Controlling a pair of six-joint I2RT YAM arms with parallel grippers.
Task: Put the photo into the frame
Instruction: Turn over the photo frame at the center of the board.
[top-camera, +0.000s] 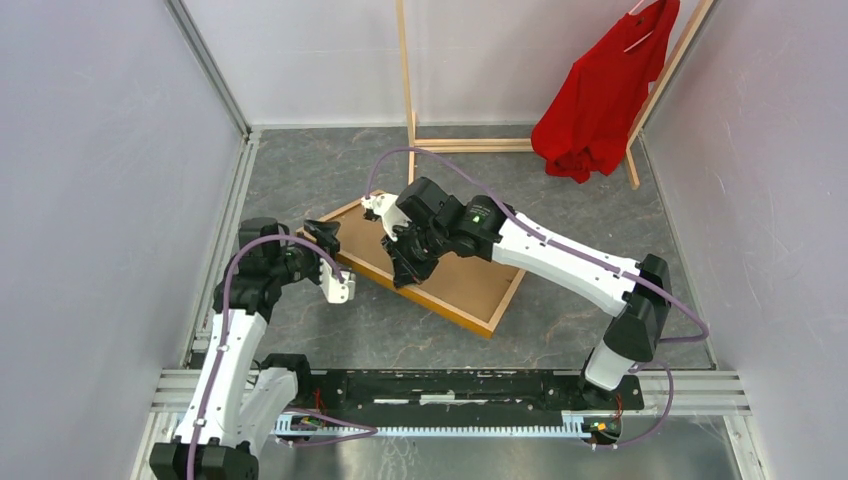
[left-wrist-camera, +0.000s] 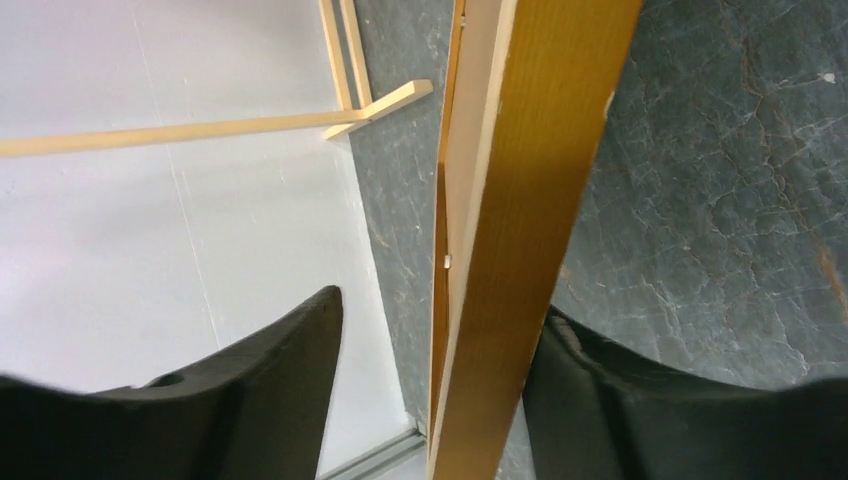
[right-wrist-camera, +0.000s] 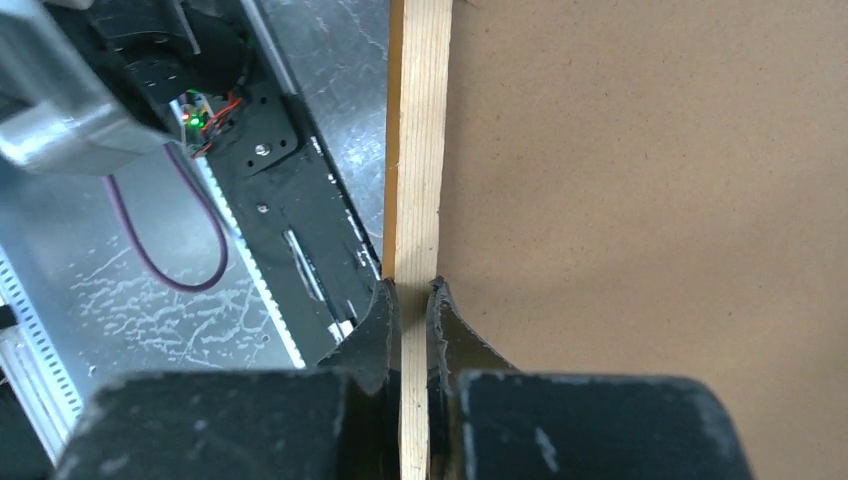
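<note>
The frame (top-camera: 506, 303), made of orange-brown wooden strips, lies slanted in the middle of the table with a plain brown backing panel (top-camera: 468, 275) showing inside it. The photo is not in view. My right gripper (top-camera: 405, 270) is shut on the frame's near long strip (right-wrist-camera: 420, 150), one finger on each side (right-wrist-camera: 384, 322). My left gripper (top-camera: 335, 262) is open around the frame's left end. In the left wrist view the strip (left-wrist-camera: 530, 200) runs between the spread fingers (left-wrist-camera: 300, 350), close to the right one.
A pale wooden clothes rack (top-camera: 408, 80) stands at the back with a red shirt (top-camera: 600, 95) hanging on it. Its base bar shows in the left wrist view (left-wrist-camera: 220, 128). White walls enclose the grey table. A metal rail (top-camera: 450, 385) runs along the near edge.
</note>
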